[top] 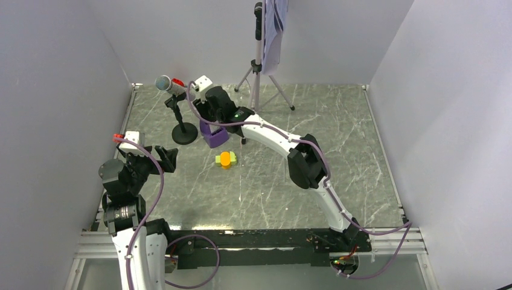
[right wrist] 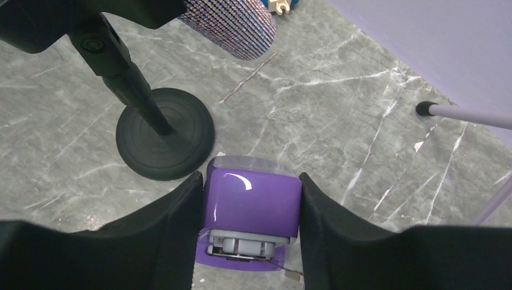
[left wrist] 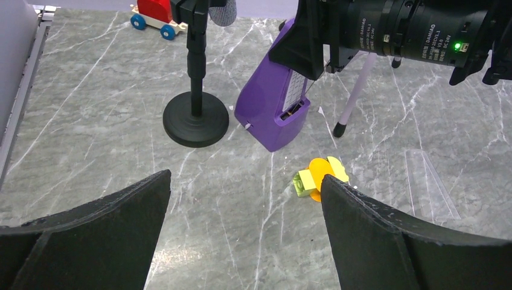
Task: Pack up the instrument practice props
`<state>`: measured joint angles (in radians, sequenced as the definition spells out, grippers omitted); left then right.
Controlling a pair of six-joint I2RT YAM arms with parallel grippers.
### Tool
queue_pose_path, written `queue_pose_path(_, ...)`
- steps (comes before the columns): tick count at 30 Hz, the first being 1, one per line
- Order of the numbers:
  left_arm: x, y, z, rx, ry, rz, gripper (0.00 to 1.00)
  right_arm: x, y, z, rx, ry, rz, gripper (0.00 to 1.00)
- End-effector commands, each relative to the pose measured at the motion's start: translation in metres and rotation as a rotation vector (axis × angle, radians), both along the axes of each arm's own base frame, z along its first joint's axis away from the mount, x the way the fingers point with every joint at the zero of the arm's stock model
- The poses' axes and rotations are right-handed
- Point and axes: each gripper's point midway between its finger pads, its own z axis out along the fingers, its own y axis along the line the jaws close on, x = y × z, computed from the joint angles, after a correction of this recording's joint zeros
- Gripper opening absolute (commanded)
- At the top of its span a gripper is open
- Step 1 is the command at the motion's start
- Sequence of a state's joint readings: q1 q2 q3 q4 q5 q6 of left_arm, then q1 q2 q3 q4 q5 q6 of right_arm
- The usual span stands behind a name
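The purple wedge metronome (top: 212,135) (left wrist: 272,109) (right wrist: 252,202) stands on the marble table beside the black round base (right wrist: 164,142) of the silver microphone (top: 163,83) stand. My right gripper (top: 215,122) (right wrist: 250,181) reaches down over the metronome's top, and both fingers press its sides. The orange-and-yellow-green block (top: 226,159) (left wrist: 313,179) lies just in front of it. My left gripper (top: 166,158) (left wrist: 244,178) hovers open at the left, nothing between its fingers. The grey music stand (top: 257,66) with white pages (top: 275,30) stands at the back.
A red toy train (left wrist: 154,15) sits at the back left behind the microphone. A clear plastic strip (left wrist: 430,181) lies flat on the table to the right of the block. White walls close in the table on three sides.
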<state>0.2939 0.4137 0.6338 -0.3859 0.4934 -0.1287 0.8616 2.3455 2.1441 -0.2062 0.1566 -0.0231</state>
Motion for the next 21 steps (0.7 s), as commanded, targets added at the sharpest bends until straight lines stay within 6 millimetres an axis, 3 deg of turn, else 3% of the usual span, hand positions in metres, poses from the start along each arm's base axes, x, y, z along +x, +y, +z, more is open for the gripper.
queue_pose_path(1, -0.002, -0.002, 0.01, -0.009, -0.035, -0.008, 0.98, 0.011, 0.005, 0.041, 0.056, -0.103, -0.004, 0.36)
queue_pose_path(4, -0.001, -0.002, 0.01, -0.008, -0.033, -0.011, 0.98, 0.01, 0.003, 0.062, 0.07, -0.142, 0.011, 0.0)
queue_pose_path(12, 0.0, -0.005, 0.01, -0.009, -0.04, -0.033, 0.98, -0.025, -0.014, 0.15, 0.16, -0.28, 0.124, 0.0)
queue_pose_path(16, 0.0, -0.007, 0.01, -0.006, -0.041, -0.043, 0.98, -0.045, -0.024, 0.178, 0.181, -0.275, 0.175, 0.0)
queue_pose_path(21, 0.001, -0.009, 0.009, 0.007, -0.04, -0.066, 0.98, -0.084, -0.03, 0.198, 0.202, -0.239, 0.31, 0.0)
